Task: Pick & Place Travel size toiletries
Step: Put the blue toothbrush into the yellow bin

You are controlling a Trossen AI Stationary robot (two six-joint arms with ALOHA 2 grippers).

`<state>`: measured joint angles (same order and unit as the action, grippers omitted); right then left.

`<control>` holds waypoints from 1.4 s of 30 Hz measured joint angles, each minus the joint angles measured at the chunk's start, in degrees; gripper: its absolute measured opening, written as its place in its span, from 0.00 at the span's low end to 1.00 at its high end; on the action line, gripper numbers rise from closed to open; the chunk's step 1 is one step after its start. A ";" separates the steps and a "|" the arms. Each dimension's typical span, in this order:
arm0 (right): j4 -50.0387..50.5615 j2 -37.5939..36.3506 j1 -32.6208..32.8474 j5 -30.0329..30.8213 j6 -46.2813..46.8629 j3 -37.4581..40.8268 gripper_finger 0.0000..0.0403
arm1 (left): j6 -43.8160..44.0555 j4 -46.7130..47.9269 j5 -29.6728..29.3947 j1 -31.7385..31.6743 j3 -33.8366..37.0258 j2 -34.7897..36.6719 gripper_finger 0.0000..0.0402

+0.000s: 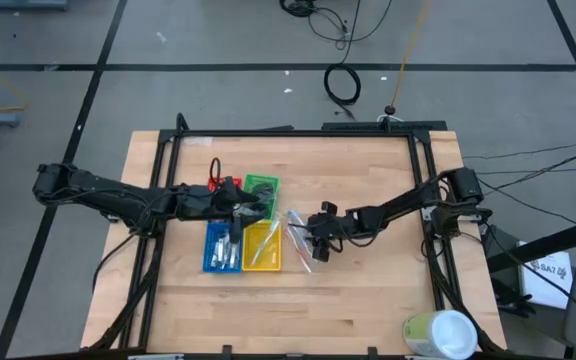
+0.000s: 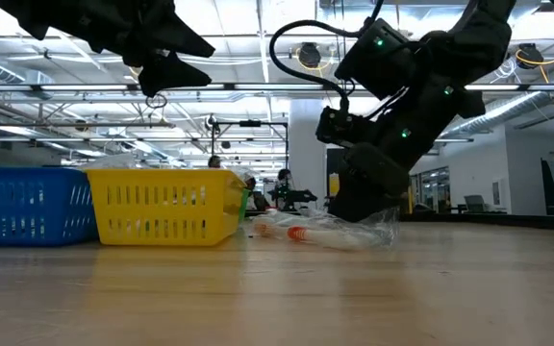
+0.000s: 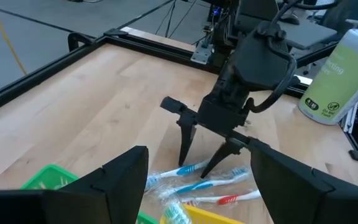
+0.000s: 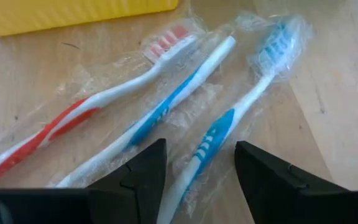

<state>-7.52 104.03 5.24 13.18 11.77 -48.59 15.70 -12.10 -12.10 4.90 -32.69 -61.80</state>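
While the left end effector [image 1: 236, 203] hangs released and empty above the trays, over the red tray [image 1: 220, 186] and green tray [image 1: 261, 187], the blue tray [image 1: 218, 246] and yellow tray [image 1: 262, 246] sit in front of them, each holding slim toiletries too small to identify. Just right of the yellow tray, three toothbrushes [image 4: 166, 106] in clear wrappers lie side by side on the tabletop [image 1: 368, 300]: one red, two blue. The right end effector [image 1: 314, 238] is lowered over them, fingers [image 4: 143, 167] parted and straddling one blue toothbrush [image 4: 219, 127], not yet clamped.

Likely faults, as a judgement: the wrappers overlap, so closing may catch the neighbouring wrapper and drag two brushes; the slick film may slip between the fingers; the fingertips may strike the wood if lowered further.

Surface is pale butcher-block wood within a black frame. A large pale green cylinder [image 1: 438, 333] stands at the near right corner. Beyond is an open workshop with ceiling strip lights and grey floor with cables
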 joint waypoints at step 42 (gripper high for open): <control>2.69 -18.76 -4.00 3.03 -12.53 0.32 0.03 | -0.58 2.03 -0.02 -0.02 0.04 -0.07 0.70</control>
<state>-4.83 85.27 1.24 16.21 -0.76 -48.27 15.11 -10.07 -12.12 4.89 -32.64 -61.87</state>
